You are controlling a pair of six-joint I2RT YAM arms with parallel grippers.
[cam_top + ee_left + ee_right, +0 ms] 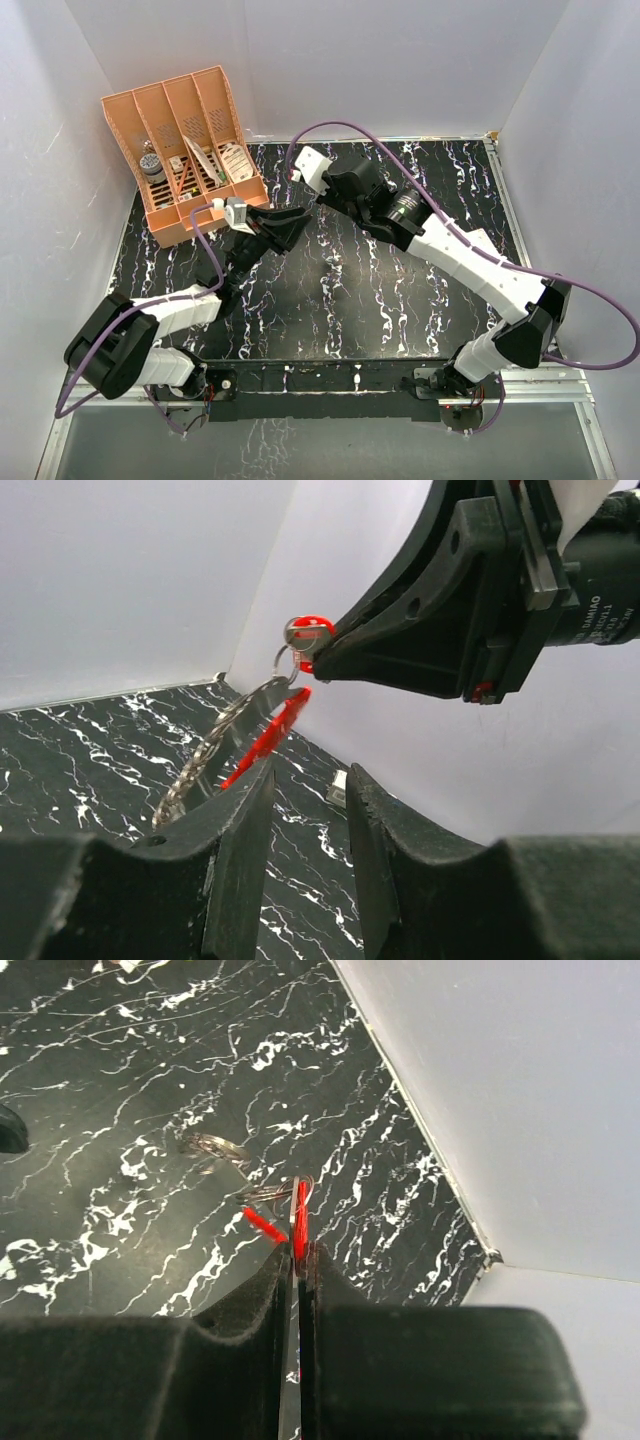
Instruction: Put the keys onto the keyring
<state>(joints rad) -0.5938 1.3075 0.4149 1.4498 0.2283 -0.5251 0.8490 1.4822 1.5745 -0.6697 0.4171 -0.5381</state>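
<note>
My right gripper (308, 665) is shut on the key (312, 628), a tiny red-headed piece with a small metal ring, held in the air. The keyring (262, 742), an oval loop with a red rim and a pale braided rim, slants down from the key's ring and passes behind my left gripper's left finger (240, 840). My left gripper (310, 775) is open, with table and a small white block showing between its fingers. In the right wrist view the key (300, 1222) sticks out of the shut right gripper (300, 1252), with the keyring's red rim (262, 1223) just beyond. From above, both grippers (288, 228) (305, 203) meet tip to tip.
An orange slotted rack (190, 222) holding small items stands at the back left of the black marbled table (400, 300). White walls close in the back and both sides. A small white block (340, 788) lies on the table near the right wall.
</note>
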